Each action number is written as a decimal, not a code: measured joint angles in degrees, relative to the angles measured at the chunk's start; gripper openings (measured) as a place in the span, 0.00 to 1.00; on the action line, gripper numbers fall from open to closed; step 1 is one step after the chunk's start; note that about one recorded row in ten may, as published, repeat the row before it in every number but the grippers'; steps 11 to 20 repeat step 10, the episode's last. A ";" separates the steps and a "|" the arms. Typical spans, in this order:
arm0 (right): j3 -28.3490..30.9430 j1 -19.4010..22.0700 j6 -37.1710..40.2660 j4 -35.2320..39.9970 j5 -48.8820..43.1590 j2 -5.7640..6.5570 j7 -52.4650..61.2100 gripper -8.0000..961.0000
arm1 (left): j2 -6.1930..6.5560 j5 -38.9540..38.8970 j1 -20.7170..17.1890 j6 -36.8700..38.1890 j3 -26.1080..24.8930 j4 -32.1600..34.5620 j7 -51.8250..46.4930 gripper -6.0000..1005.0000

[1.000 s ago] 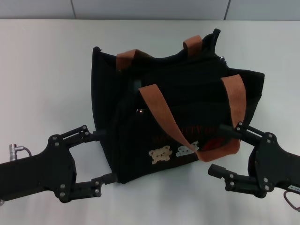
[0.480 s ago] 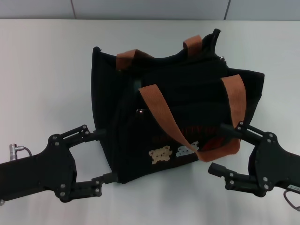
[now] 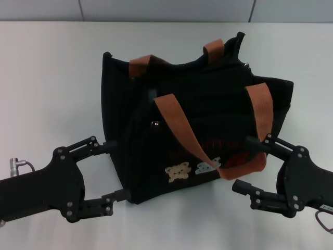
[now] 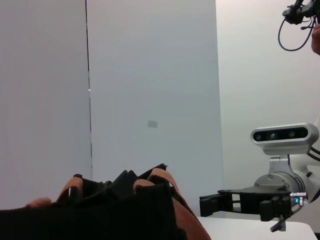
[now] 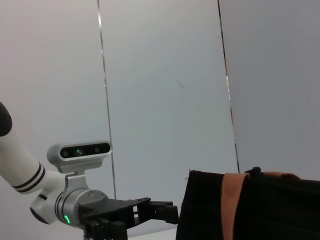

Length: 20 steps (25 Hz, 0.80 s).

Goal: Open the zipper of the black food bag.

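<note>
The black food bag point(image 3: 208, 112) stands mid-table with two orange-brown handles point(image 3: 179, 122) and bear patches on its front. Its zipper track does not stand out from the black fabric. One small silver piece point(image 3: 245, 64) shows at the far right top corner and another point(image 3: 155, 123) on the front; I cannot tell which is the pull tab. My left gripper point(image 3: 115, 169) is open, its fingers straddling the bag's near left corner. My right gripper point(image 3: 243, 163) is open at the bag's near right side, its far finger against the drooping handle loop.
The bag rests on a white table point(image 3: 52, 78) with a grey wall behind. A small metal connector point(image 3: 15, 165) lies at the left edge. The left wrist view shows the bag's top point(image 4: 120, 210) and the right gripper point(image 4: 235, 202) beyond it.
My left gripper has hardly moved, still around the bag's near left corner. The right gripper and the bag have hardly moved.
</note>
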<state>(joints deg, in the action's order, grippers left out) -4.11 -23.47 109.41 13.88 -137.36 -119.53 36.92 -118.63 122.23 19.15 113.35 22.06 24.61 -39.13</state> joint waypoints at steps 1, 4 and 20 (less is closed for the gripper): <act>0.05 0.00 0.00 0.00 0.02 0.00 0.00 0.87 | -0.01 0.00 0.00 0.00 0.00 0.00 0.00 0.82; 0.16 0.00 0.00 0.00 0.09 0.00 -0.05 0.87 | -0.02 -0.14 0.04 0.03 0.00 0.00 0.23 0.82; 0.19 0.00 0.00 0.00 0.10 0.00 -0.15 0.87 | -0.02 -0.82 0.10 0.02 0.00 -0.10 0.92 0.82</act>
